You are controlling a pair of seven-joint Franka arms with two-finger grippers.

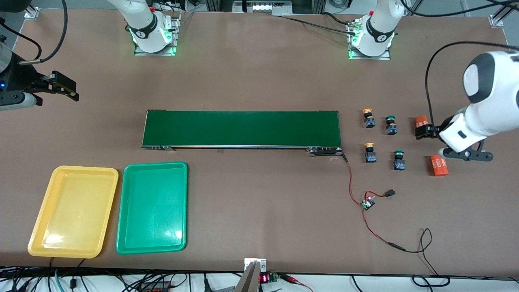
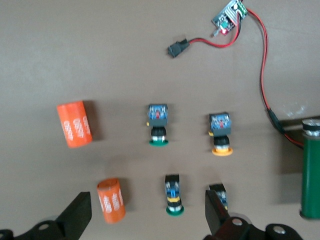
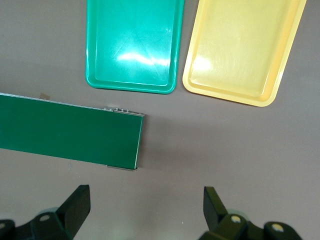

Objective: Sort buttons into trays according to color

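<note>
Four buttons stand on the table off the conveyor's end, toward the left arm's end. The two yellow buttons (image 1: 368, 117) (image 1: 369, 152) are closest to the belt. The green buttons (image 1: 391, 125) (image 1: 399, 159) stand beside them. My left gripper (image 1: 425, 132) (image 2: 147, 215) hangs open in the air over this group, and a green button (image 2: 173, 195) and an orange cylinder (image 2: 111, 200) show below its gap. One yellow button (image 2: 220, 132) shows whole there. The yellow tray (image 1: 73, 211) (image 3: 245, 47) and green tray (image 1: 152, 207) (image 3: 132, 45) lie side by side toward the right arm's end. My right gripper (image 1: 67, 89) (image 3: 145, 210) waits open above bare table.
A long dark-green conveyor belt (image 1: 241, 128) (image 3: 70, 132) lies across the middle. Two orange cylinders (image 1: 421, 121) (image 1: 439, 165) lie beside the buttons. A small circuit board (image 1: 368, 202) (image 2: 229, 17) with red and black wires trails from the belt's end toward the front edge.
</note>
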